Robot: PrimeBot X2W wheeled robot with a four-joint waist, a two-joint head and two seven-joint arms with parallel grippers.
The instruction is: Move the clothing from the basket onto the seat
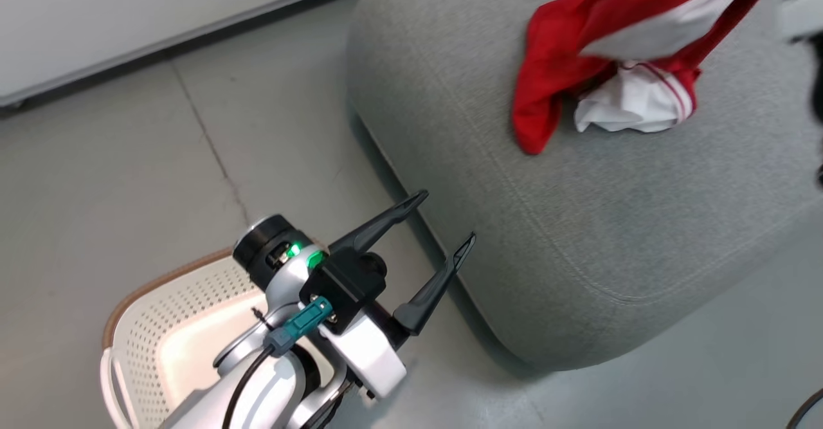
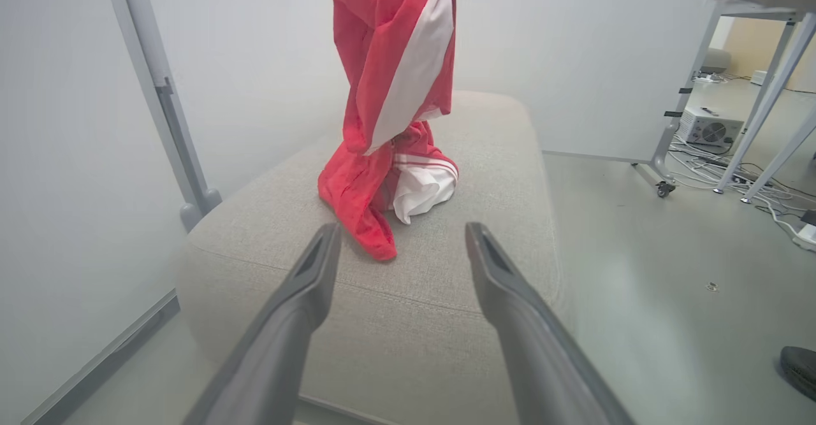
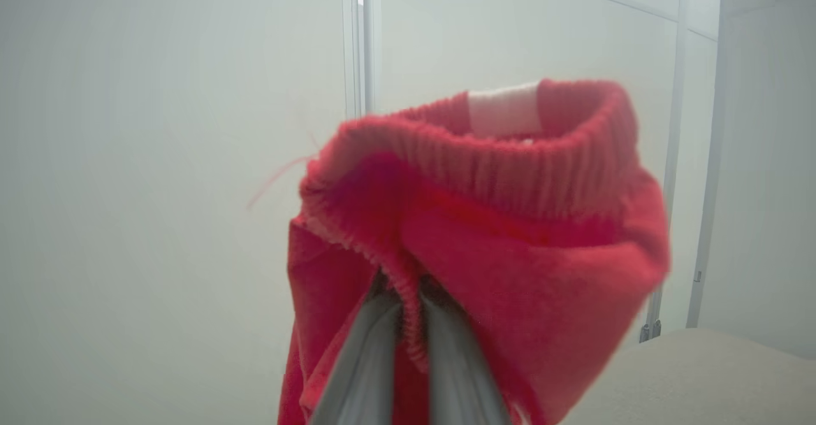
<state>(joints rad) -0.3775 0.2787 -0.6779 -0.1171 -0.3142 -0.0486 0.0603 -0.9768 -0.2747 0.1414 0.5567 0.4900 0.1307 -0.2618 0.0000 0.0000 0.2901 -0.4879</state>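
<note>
Seat under draped clothing (image 1: 559, 62)

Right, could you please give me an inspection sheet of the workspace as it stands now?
surface: grey seat, with clothing on it.
job's things: red clothing hangs from the right gripper, its lower end on the seat by a white cloth; basket on the floor, no clothing in its visible part.
clutter: nothing seen.
grippers: left gripper open, holding nothing, by the seat's edge; right gripper shut on the clothing's ribbed band.
cables: arm cable; floor cables under a table.
surroundings: white wall, a box, a shoe.
</note>
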